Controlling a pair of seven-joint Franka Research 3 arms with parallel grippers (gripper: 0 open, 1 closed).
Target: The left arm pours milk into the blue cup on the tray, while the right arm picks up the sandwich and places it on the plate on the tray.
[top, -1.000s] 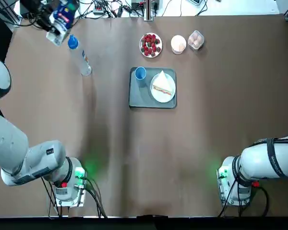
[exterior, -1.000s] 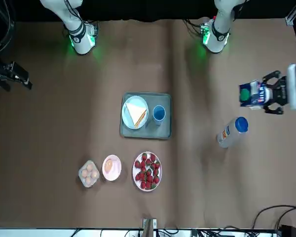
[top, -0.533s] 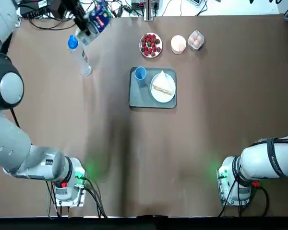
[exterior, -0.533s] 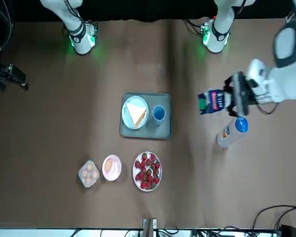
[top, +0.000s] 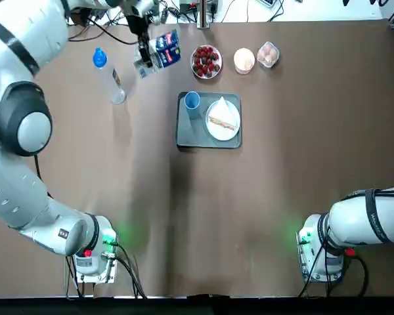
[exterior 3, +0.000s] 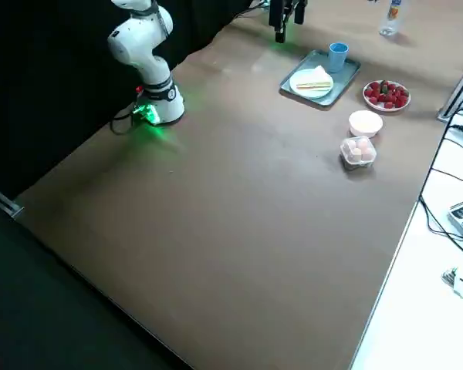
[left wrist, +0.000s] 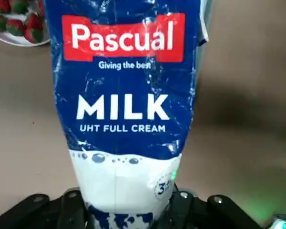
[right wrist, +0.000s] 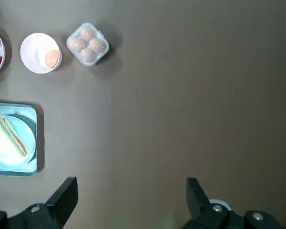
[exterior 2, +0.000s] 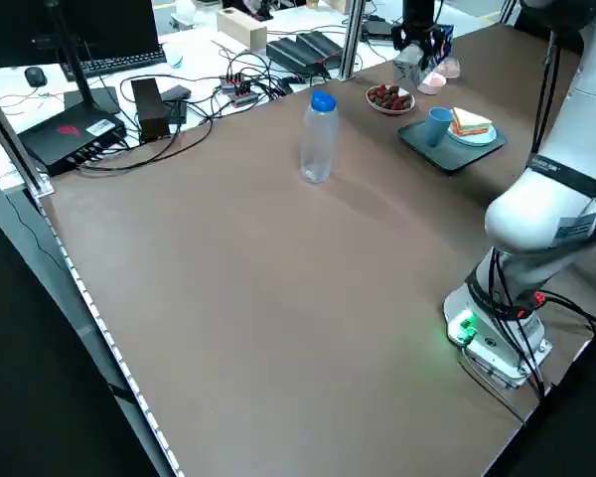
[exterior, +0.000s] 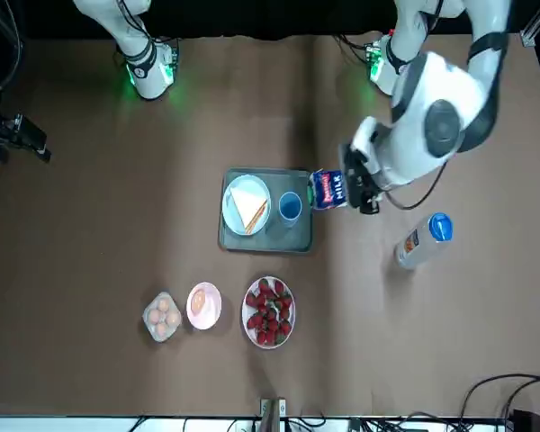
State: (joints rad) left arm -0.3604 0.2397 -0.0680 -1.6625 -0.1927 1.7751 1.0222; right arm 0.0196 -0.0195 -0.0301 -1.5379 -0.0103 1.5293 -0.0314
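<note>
My left gripper [top: 143, 63] is shut on the milk [top: 165, 51], a blue and white carton [left wrist: 124, 105] held on its side in the air, just off the tray's left edge. Its top end points toward the tray in the front view [exterior: 328, 189]. The blue cup [top: 192, 100] stands in the far left corner of the grey tray [top: 189, 134]. Beside it, the sandwich [top: 223, 118] lies on the white plate [top: 213, 130]. My right gripper [right wrist: 131, 200] hangs open and empty, high over the table's right side, well away from the tray.
A clear bottle with a blue cap [top: 109, 77] stands to the left of the carton. Beyond the tray sit a dish of strawberries [top: 206, 61], a small bowl [top: 244, 60] and a box of eggs [top: 268, 54]. Cables run along the far edge.
The left arm has swung the carton from the table's far left corner, past the bottle, to beside the tray. The right arm, the cup and the sandwich have not moved.
</note>
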